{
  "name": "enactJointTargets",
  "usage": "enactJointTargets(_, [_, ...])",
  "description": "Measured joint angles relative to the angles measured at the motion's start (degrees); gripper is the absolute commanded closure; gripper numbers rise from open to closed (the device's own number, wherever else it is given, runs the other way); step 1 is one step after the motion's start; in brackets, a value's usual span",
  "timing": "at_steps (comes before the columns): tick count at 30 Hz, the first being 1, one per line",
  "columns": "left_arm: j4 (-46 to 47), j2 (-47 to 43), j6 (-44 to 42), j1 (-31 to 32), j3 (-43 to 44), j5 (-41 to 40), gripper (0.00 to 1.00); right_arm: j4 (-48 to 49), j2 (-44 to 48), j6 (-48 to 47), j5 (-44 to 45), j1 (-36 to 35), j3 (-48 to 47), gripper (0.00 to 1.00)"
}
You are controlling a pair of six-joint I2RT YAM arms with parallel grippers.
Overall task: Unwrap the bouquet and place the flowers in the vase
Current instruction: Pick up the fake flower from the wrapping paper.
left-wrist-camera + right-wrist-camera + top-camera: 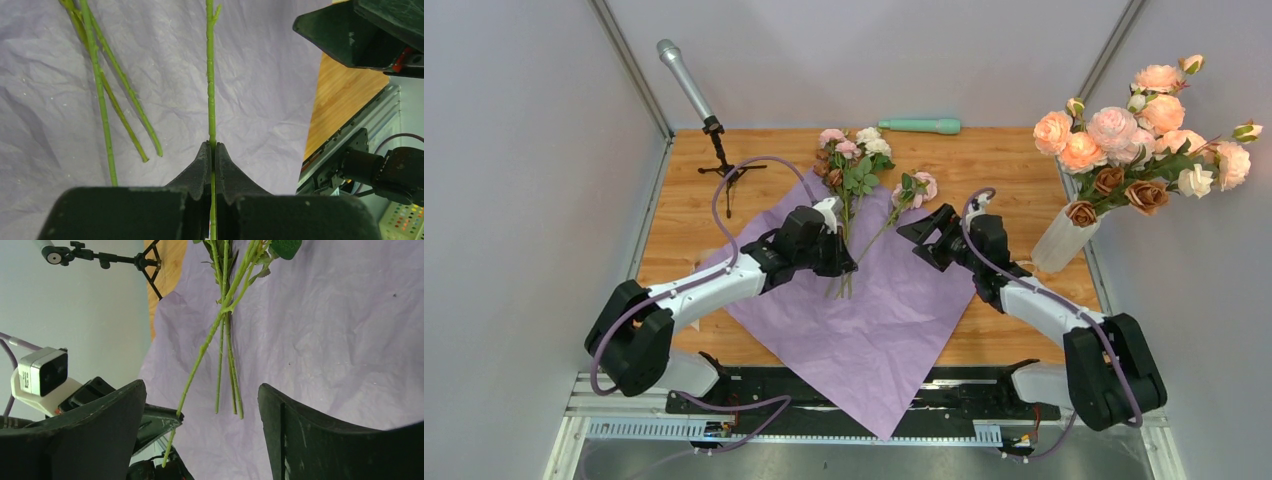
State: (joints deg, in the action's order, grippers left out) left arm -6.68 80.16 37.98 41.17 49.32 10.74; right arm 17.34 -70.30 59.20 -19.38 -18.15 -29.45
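Paper (pixel 874 320) lies flat on the desk (pixel 1004 165), so unwrapping looks done; flowers (pixel 854 165) lie toward 12 o'clock, left hand (pixel 212 150) clenched on one stem (pixel 210 75), right hand (pixel 927 232) spread empty, all yet to reach the vase (pixel 1058 245) at 3 o'clock.

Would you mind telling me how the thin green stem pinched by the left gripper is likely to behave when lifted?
The stem looks long and thin, so it will probably flex. The left gripper pinches it near its bottom end, so the top may sag. It looks light.
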Motion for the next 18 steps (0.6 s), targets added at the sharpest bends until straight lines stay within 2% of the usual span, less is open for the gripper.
enactJointTargets(4, [1.9,-1.4,2.0,0.0,-2.4,1.0,1.00,2.0,-4.5,3.0,1.1,-2.3,-1.4,0.22])
enactJointTargets(12, [6.4,-5.0,5.1,0.0,-6.2,2.7,1.00,3.1,-11.6,5.7,4.6,-4.7,-4.7,0.23])
enactJointTargets(18, [7.9,-6.9,6.1,0.0,-8.5,4.1,1.00,3.8,-16.9,5.7,5.5,-4.7,-8.4,0.30])
